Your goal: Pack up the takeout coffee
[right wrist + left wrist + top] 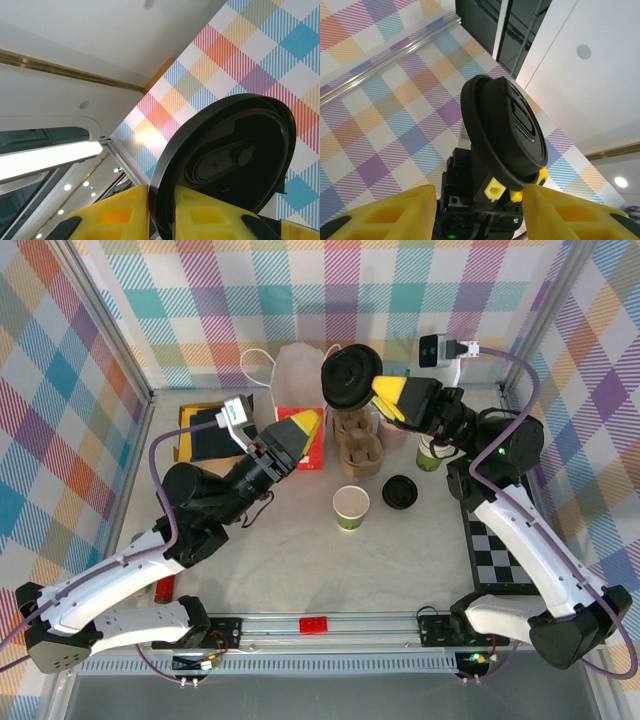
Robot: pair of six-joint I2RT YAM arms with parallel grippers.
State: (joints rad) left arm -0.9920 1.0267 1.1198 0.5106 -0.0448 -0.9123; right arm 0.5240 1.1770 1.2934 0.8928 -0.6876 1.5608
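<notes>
Right tool (378, 390) is clamped on the edge of a black lid (350, 378), holding it up on its side in the air over the far end of the carrier (358, 445), just in front of the white bag (298, 368). In the right wrist view you can see the lid's rim pinched between the yellow fingers (210, 220), with the hollow underside facing the camera.

Left tool (308, 425) is open with nothing in it. In the left wrist view its fingers (395, 215) are spread wide, and the lid's top face sits out beyond them, not touching. It's up off the tabletop (300, 570) too, just left of the carrier, and it's aimed at the lid.

The cup (351, 506) itself stands upright on the tabletop, just near of the carrier, uncovered so you can see right into it. A spare lid (400, 492) lies flat just to its right, not touching it. Neither tool is near the cup.
</notes>
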